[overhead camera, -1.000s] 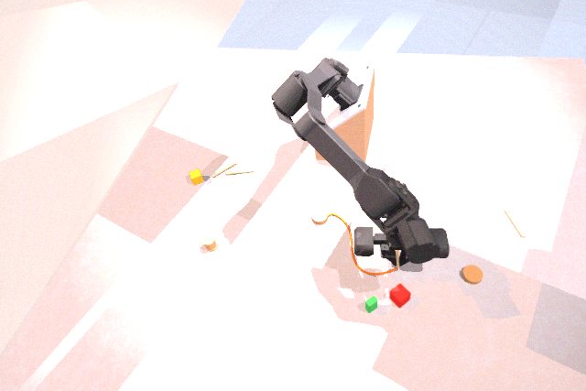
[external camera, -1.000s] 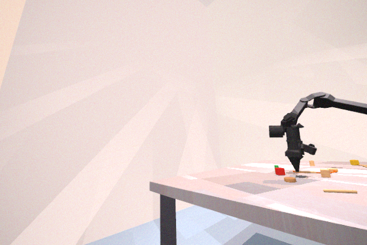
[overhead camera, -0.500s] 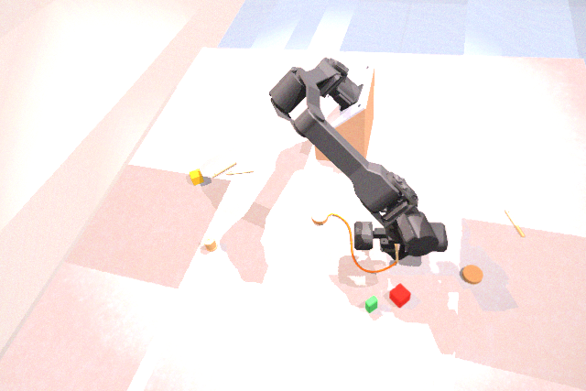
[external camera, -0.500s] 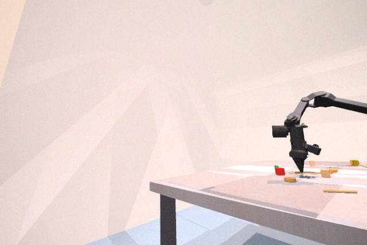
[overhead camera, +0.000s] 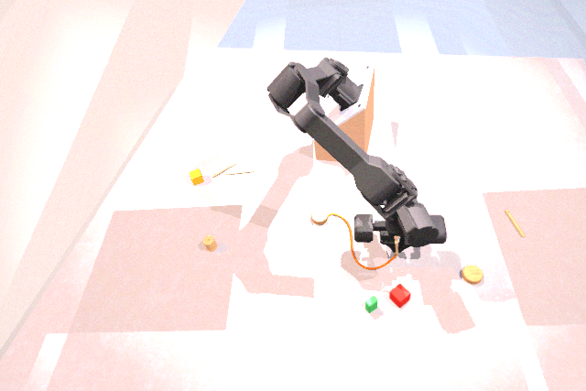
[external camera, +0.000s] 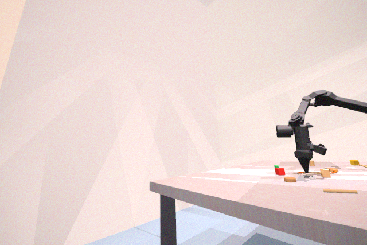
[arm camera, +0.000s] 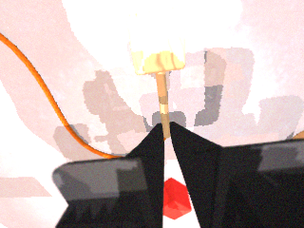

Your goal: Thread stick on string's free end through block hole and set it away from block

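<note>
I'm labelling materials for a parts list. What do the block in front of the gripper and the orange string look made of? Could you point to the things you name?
Block [external camera: 325, 172] [arm camera: 161, 62]: probably wood, smooth; its pale tan face shows darker, grain-like streaks in the wrist view. String [overhead camera: 352, 236] [arm camera: 49, 97]: perhaps cord or rubber, since it bends in smooth curves; no weave shows, so I cannot tell which.
</note>
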Available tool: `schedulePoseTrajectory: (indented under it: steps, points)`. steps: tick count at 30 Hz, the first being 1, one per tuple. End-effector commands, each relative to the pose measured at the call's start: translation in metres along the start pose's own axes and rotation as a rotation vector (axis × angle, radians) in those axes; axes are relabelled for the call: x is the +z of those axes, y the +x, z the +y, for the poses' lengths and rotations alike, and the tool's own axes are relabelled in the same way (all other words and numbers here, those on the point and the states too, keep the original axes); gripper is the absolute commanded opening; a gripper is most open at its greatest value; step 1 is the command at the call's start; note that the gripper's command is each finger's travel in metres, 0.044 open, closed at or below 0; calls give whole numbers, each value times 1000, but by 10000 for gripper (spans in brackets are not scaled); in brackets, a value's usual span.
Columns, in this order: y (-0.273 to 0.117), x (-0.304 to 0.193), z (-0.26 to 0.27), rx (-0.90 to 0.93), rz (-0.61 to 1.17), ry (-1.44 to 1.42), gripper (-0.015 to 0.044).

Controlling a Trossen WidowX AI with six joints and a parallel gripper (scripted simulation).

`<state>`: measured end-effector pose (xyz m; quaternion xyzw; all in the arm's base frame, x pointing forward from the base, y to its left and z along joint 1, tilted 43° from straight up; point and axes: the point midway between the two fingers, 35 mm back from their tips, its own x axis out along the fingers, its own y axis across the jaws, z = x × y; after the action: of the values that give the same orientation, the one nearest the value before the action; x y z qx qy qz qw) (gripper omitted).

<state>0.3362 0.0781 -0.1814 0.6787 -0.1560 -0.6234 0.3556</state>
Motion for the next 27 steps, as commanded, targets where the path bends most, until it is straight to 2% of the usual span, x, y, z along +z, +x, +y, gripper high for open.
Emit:
schedulePoseTrajectory:
  steps: [1, 27]
  points:
    - [0, 8, 0, -2, -4, 3, 0]
    - [-2, 41, 0, -3, -5, 1, 0]
